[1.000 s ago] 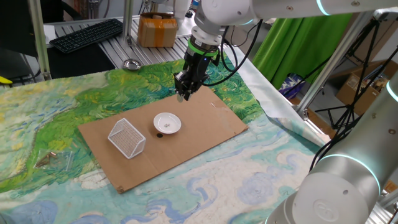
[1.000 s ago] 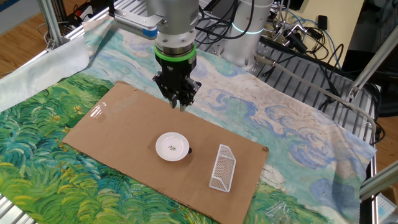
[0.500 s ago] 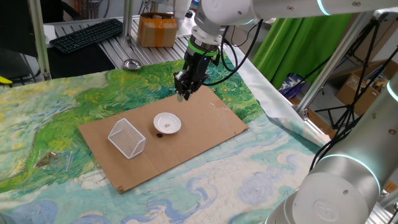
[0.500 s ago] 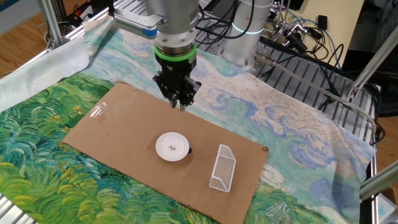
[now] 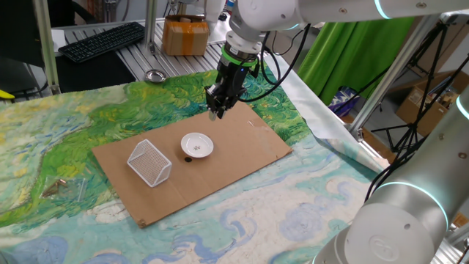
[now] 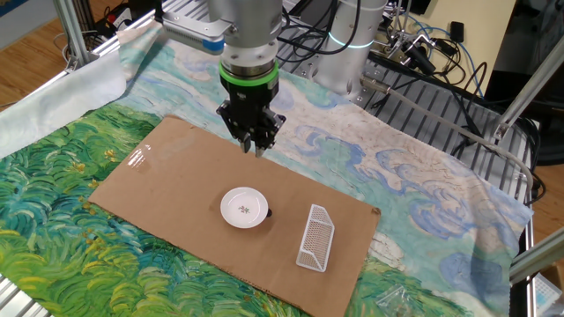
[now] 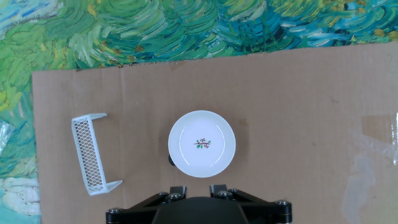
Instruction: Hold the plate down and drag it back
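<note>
Gripper: we see the gripper [image 5: 216, 112] [image 6: 259, 149] pointing straight down, raised above the cardboard sheet [image 5: 249, 147] [image 6: 167, 167] [image 7: 298, 124]; its fingertips lie close together with only a narrow gap and nothing between them, yet we cannot tell from these views whether they are fully pressed together.

Plate: we find the plate [image 5: 197, 145] [image 6: 244, 208] [image 7: 202, 144], small, round and white, lying flat near the middle of the cardboard sheet, apart from the gripper and untouched.

Plate detail: in the hand view we note a small floral mark at its centre and a small dark object [image 5: 187, 158] [image 6: 267, 213] peeking out at its edge.

Basket: we see a white wire-mesh basket [image 5: 149, 162] [image 6: 315, 237] [image 7: 92, 153] tipped on its side on the same sheet, near the plate but not touching it.

Cloth: we see a painted cloth [image 5: 66, 132] [image 6: 53, 202] [image 7: 155, 25] in greens and blues under the cardboard.

Background: we note a small metal bowl [image 5: 154, 75] and a keyboard [image 5: 101, 39] beyond the cloth in one fixed view.
</note>
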